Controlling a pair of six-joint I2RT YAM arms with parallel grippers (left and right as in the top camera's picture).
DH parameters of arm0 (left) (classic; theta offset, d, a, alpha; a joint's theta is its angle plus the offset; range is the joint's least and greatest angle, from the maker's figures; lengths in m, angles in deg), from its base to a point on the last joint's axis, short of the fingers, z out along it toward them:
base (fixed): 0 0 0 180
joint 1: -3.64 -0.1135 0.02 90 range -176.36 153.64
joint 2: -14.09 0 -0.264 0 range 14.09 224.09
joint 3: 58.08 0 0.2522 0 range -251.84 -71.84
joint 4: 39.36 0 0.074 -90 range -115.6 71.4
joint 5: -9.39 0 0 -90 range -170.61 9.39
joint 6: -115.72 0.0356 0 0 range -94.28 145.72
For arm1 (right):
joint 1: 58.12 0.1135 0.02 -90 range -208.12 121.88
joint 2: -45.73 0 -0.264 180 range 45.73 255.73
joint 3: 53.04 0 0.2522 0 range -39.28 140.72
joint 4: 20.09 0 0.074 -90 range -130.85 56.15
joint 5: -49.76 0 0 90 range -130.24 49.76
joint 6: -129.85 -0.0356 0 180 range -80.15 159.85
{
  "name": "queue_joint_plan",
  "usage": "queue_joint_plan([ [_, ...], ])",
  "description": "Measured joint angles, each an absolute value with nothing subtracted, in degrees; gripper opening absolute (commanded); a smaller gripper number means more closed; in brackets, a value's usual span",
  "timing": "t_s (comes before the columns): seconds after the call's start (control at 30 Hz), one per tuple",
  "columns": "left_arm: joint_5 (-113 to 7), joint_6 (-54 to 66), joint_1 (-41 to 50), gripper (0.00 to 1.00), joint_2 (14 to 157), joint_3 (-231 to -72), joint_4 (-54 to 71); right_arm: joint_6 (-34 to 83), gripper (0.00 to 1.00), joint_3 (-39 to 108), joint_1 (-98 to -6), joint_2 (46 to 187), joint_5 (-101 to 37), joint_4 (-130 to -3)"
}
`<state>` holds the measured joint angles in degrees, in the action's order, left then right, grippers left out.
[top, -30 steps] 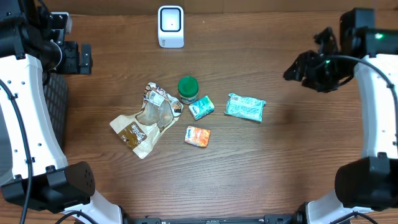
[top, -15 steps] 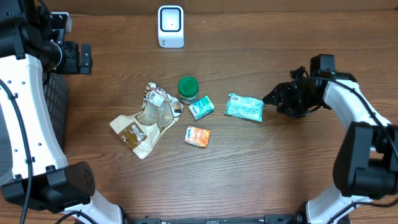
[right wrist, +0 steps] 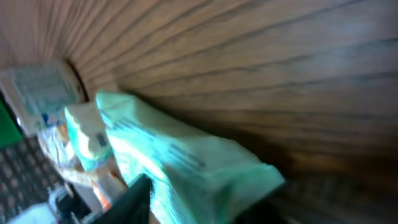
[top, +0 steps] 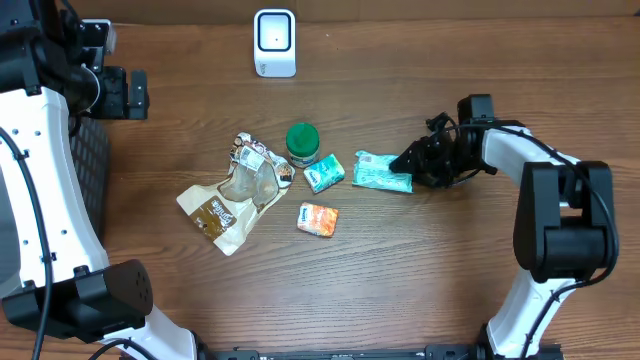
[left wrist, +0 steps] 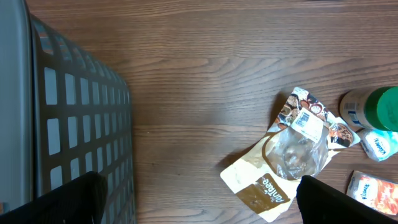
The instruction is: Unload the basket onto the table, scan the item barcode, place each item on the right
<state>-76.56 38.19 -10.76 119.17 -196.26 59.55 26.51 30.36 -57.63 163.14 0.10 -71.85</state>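
A teal packet (top: 381, 172) lies on the wooden table just right of centre. My right gripper (top: 414, 163) reaches in low from the right, its jaws closing over that packet's right end. Up close, the teal packet (right wrist: 186, 162) fills the gap between the dark fingers (right wrist: 140, 198); the view is blurred. A white barcode scanner (top: 274, 42) stands at the back centre. My left gripper (top: 126, 93) hangs at the far left, open and holding nothing, with its fingers (left wrist: 62, 199) wide apart over the table.
Left of the teal packet lie a smaller teal packet (top: 324, 173), a green-lidded jar (top: 302, 143), an orange packet (top: 318, 219) and a crumpled brown pouch (top: 232, 195). A dark mesh basket (top: 90, 180) stands at the left edge, also seen as the basket (left wrist: 81, 124) under the left wrist.
My right arm came down from the back right to the teal packet and its jaws narrowed on it; the packet shifted slightly left. The left arm stayed put.
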Motion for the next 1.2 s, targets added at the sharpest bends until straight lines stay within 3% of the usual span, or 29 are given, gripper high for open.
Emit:
queue_joint_plan([
  [0.17,-76.6,38.2,-10.8,0.99,119.2,-196.3,59.5,25.0,0.04,30.4,-57.8,164.1,1.1,-71.2],
  [0.37,-76.6,38.2,-10.8,1.00,119.2,-196.3,59.5,26.7,0.04,30.4,-58.7,164.5,3.6,-71.6],
  [0.63,-76.6,38.2,-10.8,0.99,119.2,-196.3,59.5,31.6,0.04,36.7,-60.6,163.2,3.0,-87.2],
  [0.87,-76.6,38.2,-10.8,1.00,119.2,-196.3,59.5,34.5,0.04,47.8,-60.8,149.1,3.2,-97.6],
  [1.03,-76.6,38.2,-10.8,1.00,119.2,-196.3,59.5,34.8,0.04,51.2,-56.8,138.4,4.6,-98.3],
  [1.2,-76.6,38.2,-10.8,1.00,119.2,-196.3,59.5,31.1,0.04,51.2,-50.7,136.6,5.2,-97.1],
])
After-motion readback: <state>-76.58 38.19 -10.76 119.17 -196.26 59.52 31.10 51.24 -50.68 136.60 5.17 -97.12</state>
